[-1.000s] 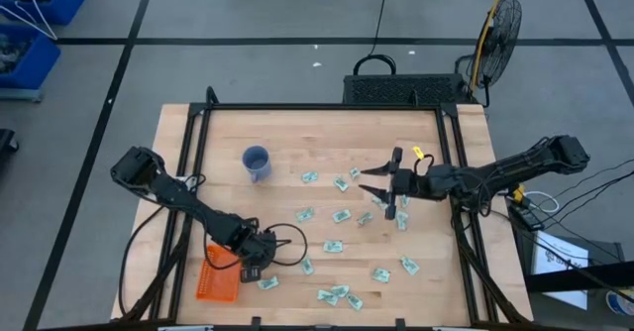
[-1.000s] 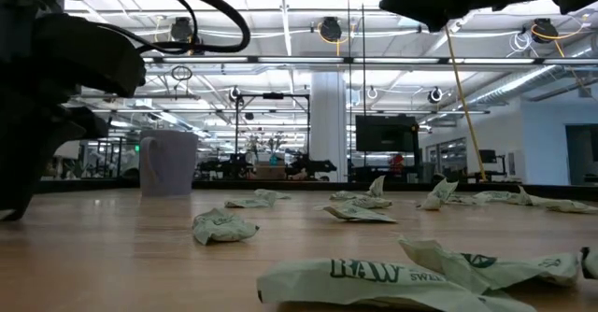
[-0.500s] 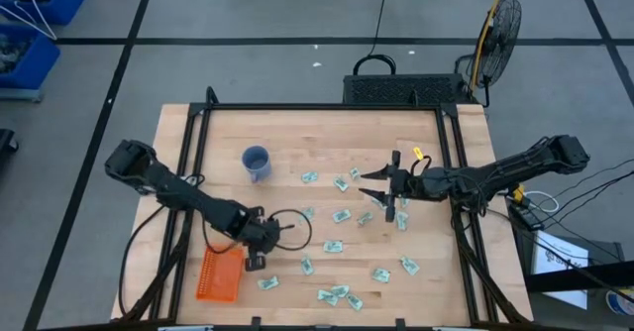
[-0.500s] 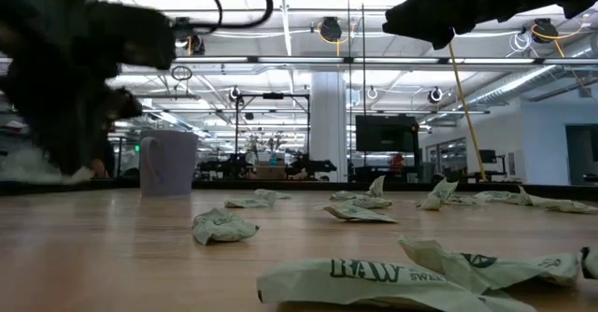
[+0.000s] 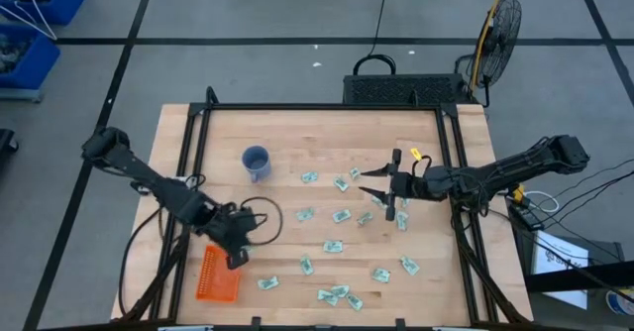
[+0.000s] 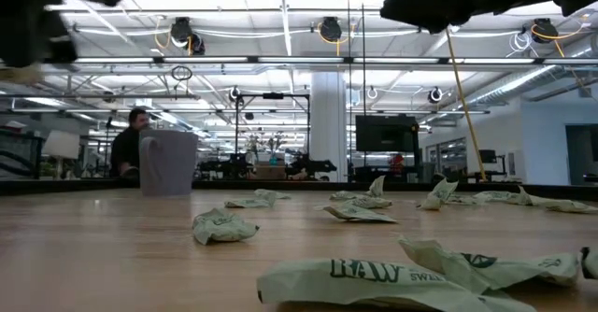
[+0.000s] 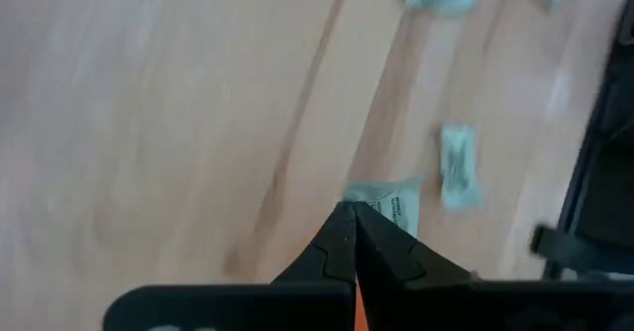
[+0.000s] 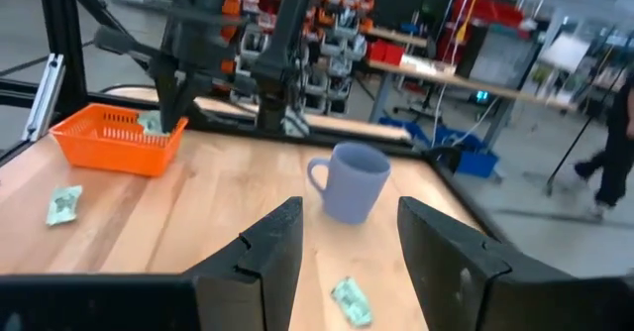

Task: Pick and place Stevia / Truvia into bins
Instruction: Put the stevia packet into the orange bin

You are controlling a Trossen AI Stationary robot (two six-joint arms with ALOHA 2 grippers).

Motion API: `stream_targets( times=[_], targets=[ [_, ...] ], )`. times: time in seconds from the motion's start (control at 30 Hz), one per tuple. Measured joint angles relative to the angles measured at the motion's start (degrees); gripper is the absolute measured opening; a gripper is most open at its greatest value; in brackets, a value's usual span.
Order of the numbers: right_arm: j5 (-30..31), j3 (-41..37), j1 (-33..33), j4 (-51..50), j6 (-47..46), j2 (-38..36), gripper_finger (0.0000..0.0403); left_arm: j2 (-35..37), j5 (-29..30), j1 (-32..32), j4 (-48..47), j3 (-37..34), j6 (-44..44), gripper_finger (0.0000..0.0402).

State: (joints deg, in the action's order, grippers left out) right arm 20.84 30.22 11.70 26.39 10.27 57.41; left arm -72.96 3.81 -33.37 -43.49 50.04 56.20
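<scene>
— Above the orange basket (image 5: 218, 275) at near left: what does the left gripper (image 7: 354, 219) hold?
— A sachet (image 7: 391, 200), pinched by its edge; it may slip and miss. Right gripper (image 8: 350, 240) waits spread over scattered sachets.

Bare wood beside blue cup (image 5: 256, 162), sachets (image 5: 342, 215) scattered mid-table — orange basket (image 5: 219, 275) at front-left edge

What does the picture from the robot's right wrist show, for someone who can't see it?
The right gripper stands open over a wooden table, facing a blue cup. An orange basket sits farther off, with green sachets scattered around.
</scene>
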Motion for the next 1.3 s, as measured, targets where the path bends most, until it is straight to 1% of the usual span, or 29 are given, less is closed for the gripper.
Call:
stream_targets(
  times=[0.1, 0.17, 0.33, 0.4, 0.5, 0.6, 0.77, 0.9, 1.07, 1.13, 1.23, 1.3],
  targets=[
    [0.02, 0.0, 0.0, 2.06, 2.72, 0.0, 0.016, -0.43, -0.95, -4.56, -6.1, 0.0, 12.13, 0.0002],
    [0.02, 0.0, -0.01, 2.99, 4.3, 0.0, 0.016, -1.49, -2.45, -7.26, -7.5, 0.0, 19.17, 0.0001],
    [0.02, 0.0, -0.11, 5.48, 7.55, 0.0, 0.016, -3.97, -2.82, -12.79, -8.5, 0.02, 30.53, 0.0001],
    [0.0, 0.0, -0.13, 6.56, 8.29, 0.0, 0.016, -5.31, -4.31, -14.03, -8.51, 0.02, 35.34, 0.0002],
    [0.0, 0.0, -0.13, 7.16, 8.86, 0.0, 0.016, -8.05, -8.05, -15.82, -8.6, 0.04, 40.83, 0.0007],
    [0.0, 0.0, -0.13, 7.74, 9.39, 0.0, 0.016, -10.67, -10.03, -17.13, -8.76, 0.04, 42.54, 0.0009],
    [-0.02, 0.0, -0.13, 7.74, 9.52, 0.0, 0.016, -13.42, -9.79, -17.36, -8.82, 0.04, 42.89, 0.0017],
    [-0.02, 0.0, -0.13, 8.11, 8.33, 0.0, 0.016, -13.71, -9.31, -16.46, -9.02, 0.04, 41.83, 0.0042],
    [-0.17, 0.0, -0.13, 7.5, 6.88, 0.0, 0.016, -13.71, -8.38, -15.38, -9.78, 0.04, 40.8, 0.0088],
    [-1.26, 0.0, -0.13, 6.73, 6.85, 0.0, 0.016, -13.67, -8.04, -14.68, -9.37, 0.04, 39.87, 0.0101],
    [-3.03, 0.0, -0.13, 6.01, 6.24, 0.6, 0.016, -12.89, -8.15, -12.92, -9.31, 0.04, 39.4, 0.0111],
    [-3.03, 0.06, -0.13, 5.06, 4.35, 1.65, 0.016, -12.26, -7.69, -11.46, -8.84, 0.04, 38.27, 0.0112]
  ],
)
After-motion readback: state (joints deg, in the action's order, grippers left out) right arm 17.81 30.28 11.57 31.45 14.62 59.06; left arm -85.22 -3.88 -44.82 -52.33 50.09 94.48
